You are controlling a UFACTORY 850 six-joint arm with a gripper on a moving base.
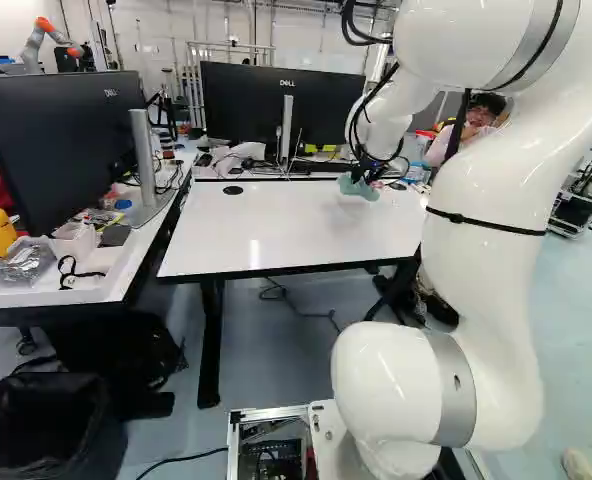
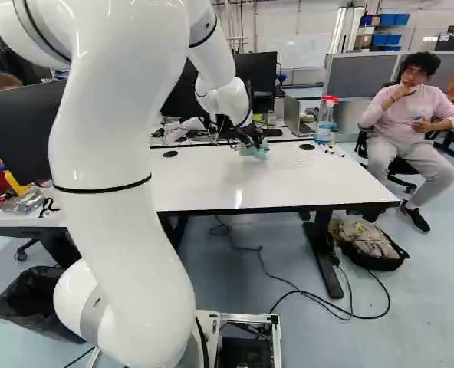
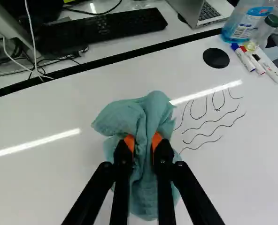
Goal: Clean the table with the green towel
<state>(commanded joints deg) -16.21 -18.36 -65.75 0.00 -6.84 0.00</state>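
Gripper (image 3: 143, 142): one, black, pinching the green towel (image 3: 125, 117) from both sides. Towel: bunched, its length running between the fingers, over the counter (image 3: 45, 183); contact uncertain. Strokes (image 3: 209, 123): several, just beside the towel, toward the marker pens (image 3: 259, 68); plain in the wrist view, indiscernible in the left base view.

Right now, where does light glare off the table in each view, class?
Wrist view: bright streaks on the table either side of the towel, one crossing some drawn loops; left and right base views: a small glint near its closest edge.
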